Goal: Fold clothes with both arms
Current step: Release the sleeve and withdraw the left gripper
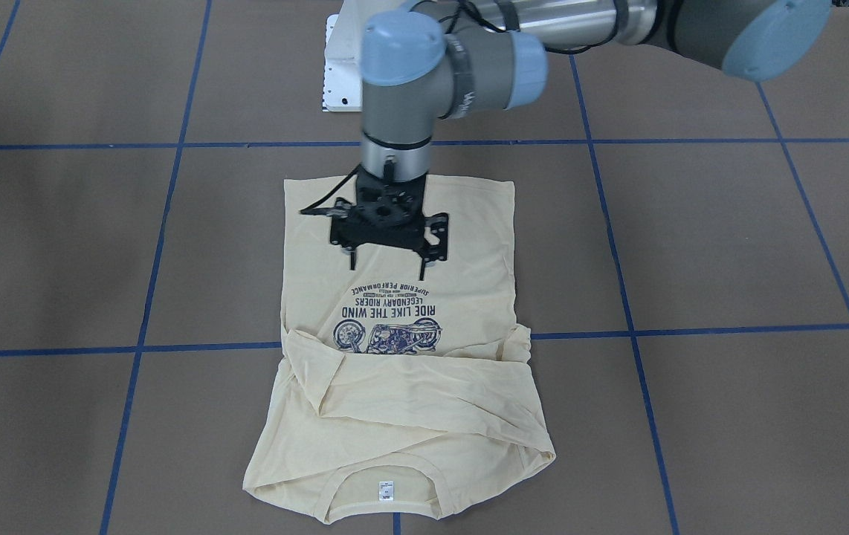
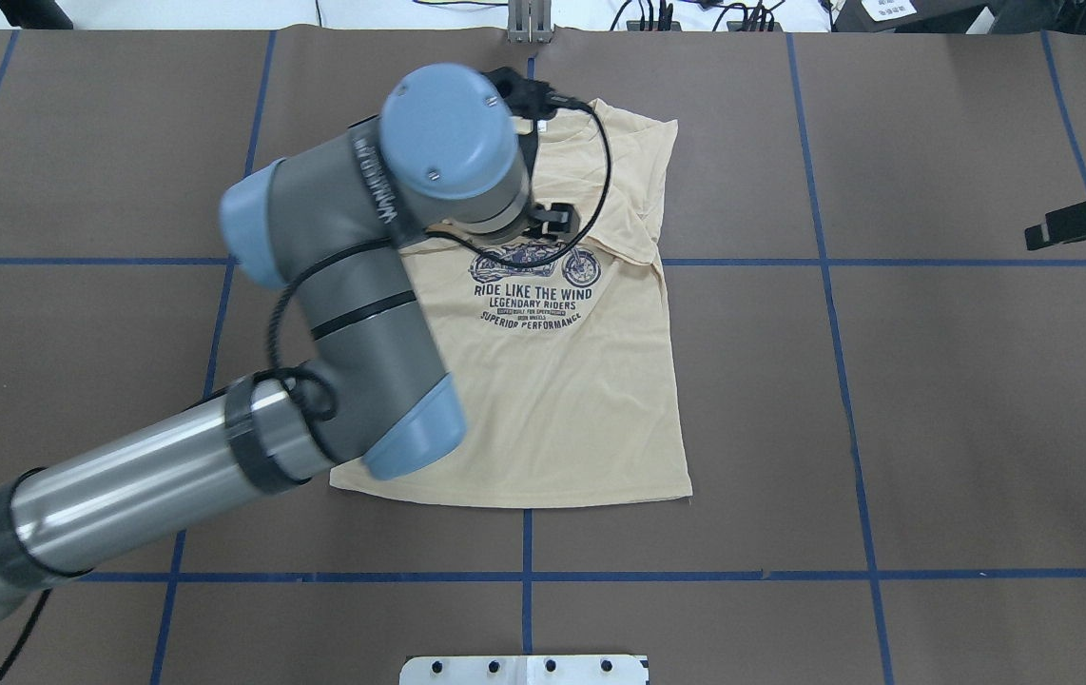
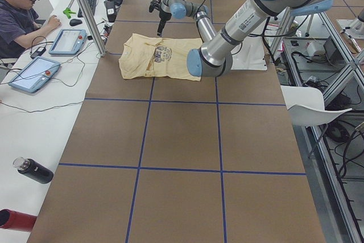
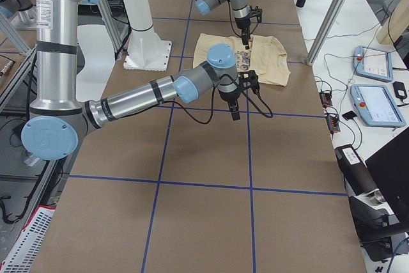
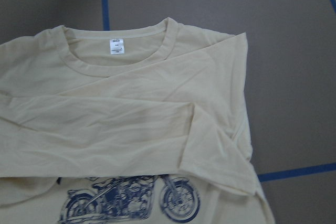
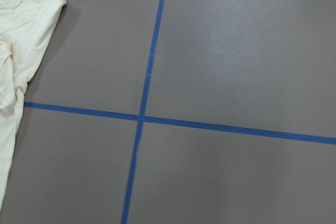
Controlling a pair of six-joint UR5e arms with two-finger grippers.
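Observation:
The cream-yellow T-shirt [image 1: 410,416] lies flat on the brown table, print side up, with both sleeves folded across the chest over the top of the motorcycle print [image 1: 387,334]. Its neck label [image 1: 386,488] faces up at the far end from the robot. It also shows in the overhead view [image 2: 572,381] and the left wrist view [image 5: 131,119]. My left gripper [image 1: 389,264] hangs open and empty above the shirt's middle, fingers pointing down. My right gripper [image 2: 1085,221] hovers over bare table to the shirt's right; I cannot tell how its jaws stand.
The white pedestal base [image 1: 339,67] stands behind the shirt's hem. Blue tape lines [image 6: 142,119] grid the table. A seated operator [image 3: 17,9], tablets [image 3: 68,41] and bottles [image 3: 34,170] sit along the far side, with a metal post [image 3: 85,9].

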